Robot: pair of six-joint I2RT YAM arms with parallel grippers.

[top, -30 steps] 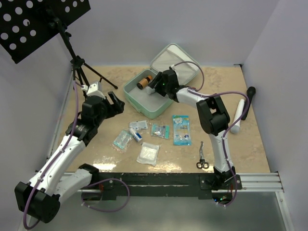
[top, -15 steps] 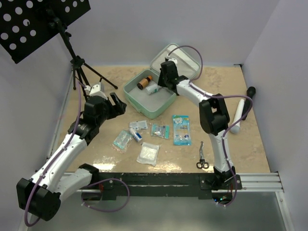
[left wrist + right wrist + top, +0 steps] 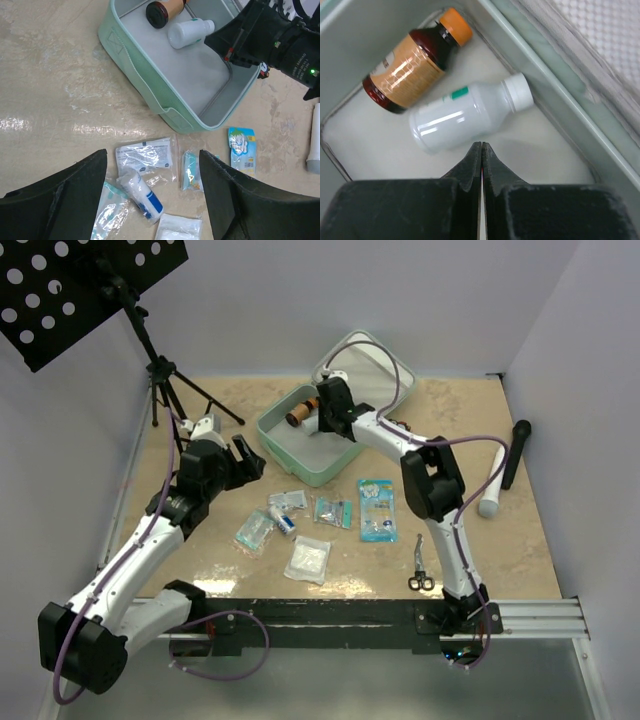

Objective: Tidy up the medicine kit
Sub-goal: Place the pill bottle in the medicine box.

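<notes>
both empty: right end effector [image 3: 481, 146] closed over medicine kit [image 3: 142, 75], left end effector [image 3: 152, 162] wide.

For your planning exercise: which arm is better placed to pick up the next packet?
Probably left: the left gripper hangs open over the packets, while the right gripper is shut, empty, inside the kit.

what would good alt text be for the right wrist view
Two bottles lie on their sides, side by side, on the pale grey floor of the mint-green medicine kit: an amber bottle with an orange cap and a white bottle with a white cap. The right gripper enters from the bottom edge, fingers shut and empty, tips just short of the white bottle.
</notes>
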